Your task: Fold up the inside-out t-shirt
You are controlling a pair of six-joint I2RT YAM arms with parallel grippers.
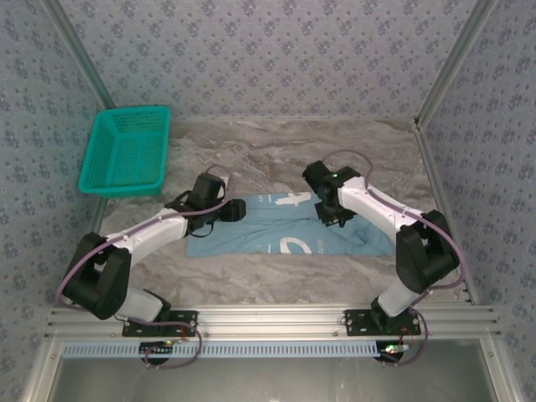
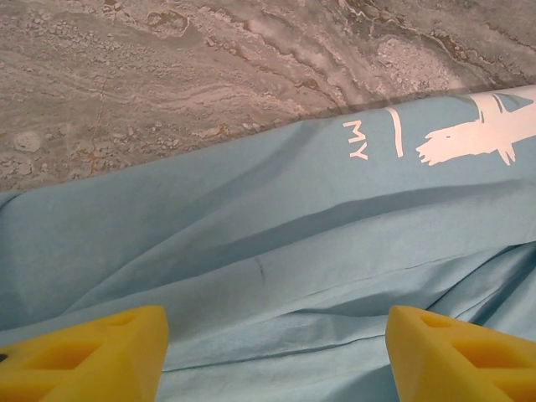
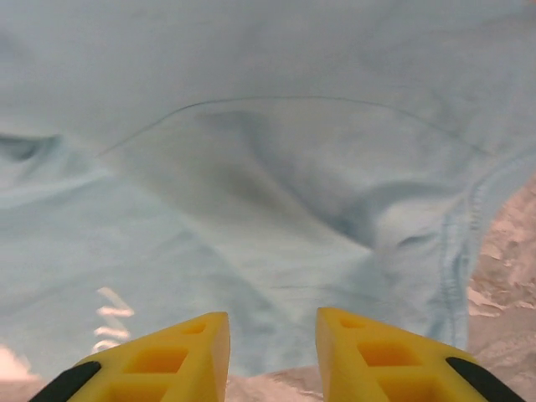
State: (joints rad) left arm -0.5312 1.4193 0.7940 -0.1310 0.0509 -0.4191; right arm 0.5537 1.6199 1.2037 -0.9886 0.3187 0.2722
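Left gripper hovers with its yellow fingers spread wide above the left end of the inside-out t-shirt, holding nothing. The shirt lies flat as a long light-blue band across the middle of the marble table, white print facing up. Over the band's right part, my right gripper hovers with its fingers drawn close; I cannot tell whether cloth is nipped between them. I judge a fold across the band is being set up; next, both ends need firm pinches and an even lift.
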